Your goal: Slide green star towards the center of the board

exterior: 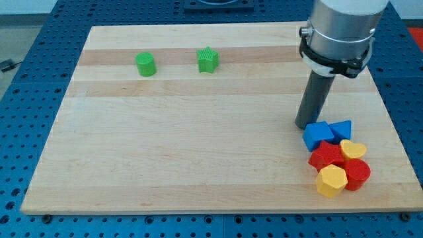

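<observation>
- Eight small blocks lie on the wooden board: two green ones near the view's top, and six packed together at the view's lower right.
- The green star sits in the upper part of the board, a little left of the middle across the width. It is squat and about as wide as tall, so no long axis can be made out; its ridged sides face the view's bottom, and which way any one point aims I cannot tell.
- The green cylinder stands upright to the view's left of the star, apart from it, on the same darker strip of wood.
- My tip rests on the board at the view's right, well apart from the green star, which lies up and to the view's left of it. The rod carries nothing and has no jaws to open or close; it touches neither green block.
- Just to the view's right of my tip is the blue cube, very close to the rod's end; whether they touch I cannot tell. The blue triangle sits against the cube's right side.
- Below those, a red block of unclear shape, a yellow heart-like block, a red cylinder and a yellow hexagon crowd together, touching one another.
</observation>
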